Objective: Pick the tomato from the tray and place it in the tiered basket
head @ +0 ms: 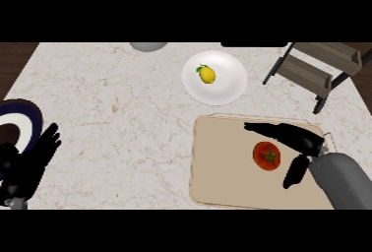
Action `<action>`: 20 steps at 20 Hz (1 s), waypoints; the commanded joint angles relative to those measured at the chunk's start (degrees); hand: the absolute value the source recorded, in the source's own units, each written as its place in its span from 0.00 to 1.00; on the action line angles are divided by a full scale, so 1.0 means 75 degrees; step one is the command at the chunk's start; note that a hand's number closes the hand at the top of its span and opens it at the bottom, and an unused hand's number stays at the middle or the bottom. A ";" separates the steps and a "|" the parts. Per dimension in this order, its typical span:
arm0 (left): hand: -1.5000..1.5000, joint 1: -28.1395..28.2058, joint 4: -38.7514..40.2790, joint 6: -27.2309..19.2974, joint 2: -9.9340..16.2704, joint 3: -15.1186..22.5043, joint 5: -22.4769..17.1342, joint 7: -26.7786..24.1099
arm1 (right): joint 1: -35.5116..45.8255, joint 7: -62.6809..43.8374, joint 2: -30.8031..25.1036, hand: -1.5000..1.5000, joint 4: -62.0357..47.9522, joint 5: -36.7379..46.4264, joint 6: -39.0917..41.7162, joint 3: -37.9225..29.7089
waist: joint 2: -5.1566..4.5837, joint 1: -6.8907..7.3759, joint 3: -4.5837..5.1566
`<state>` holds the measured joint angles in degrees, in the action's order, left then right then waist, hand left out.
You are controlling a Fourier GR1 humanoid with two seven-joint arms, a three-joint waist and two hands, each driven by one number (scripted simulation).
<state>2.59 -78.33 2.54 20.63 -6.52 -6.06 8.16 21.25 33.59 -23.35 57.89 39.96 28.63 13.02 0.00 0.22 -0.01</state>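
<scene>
1. Between the right hand's (305,142) spread fingers and thumb, the tomato (266,155) is lying on the tray (218,167), untouched.
2. It is showing red, round, with a green stem.
3. Left hand (33,157) is resting, fingers straight.

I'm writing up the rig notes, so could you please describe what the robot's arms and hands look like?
The right hand is black with slim fingers, on a smooth rounded grey forearm. The left hand is black too; its forearm barely shows. No cables or markings are visible.
</scene>
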 commanded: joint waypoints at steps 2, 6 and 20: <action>0.50 0.0150 -0.0086 0.0195 -0.0101 -0.0149 0.0062 0.0121 | -0.0320 0.0529 0.0182 0.00 -0.0170 0.0406 -0.0062 0.0162 | 0.0001 0.0002 0.0000; 0.50 -0.0183 0.0271 0.0434 -0.0032 -0.0421 -0.0021 0.0034 | 0.0019 0.0313 0.0380 0.00 -0.0161 0.0490 0.0417 0.0193 | 0.0000 -0.0004 0.0002; 0.50 0.0346 -0.0583 0.0557 -0.0111 -0.0463 0.0126 0.0350 | -0.0982 0.1112 0.0119 1.00 0.0938 -0.0473 -0.0402 -0.0691 | 0.0031 -0.0060 0.0002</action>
<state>3.10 -78.59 5.69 19.40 -9.74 -4.40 8.15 18.17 41.67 -20.36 58.70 39.67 22.18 10.61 0.17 0.05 0.19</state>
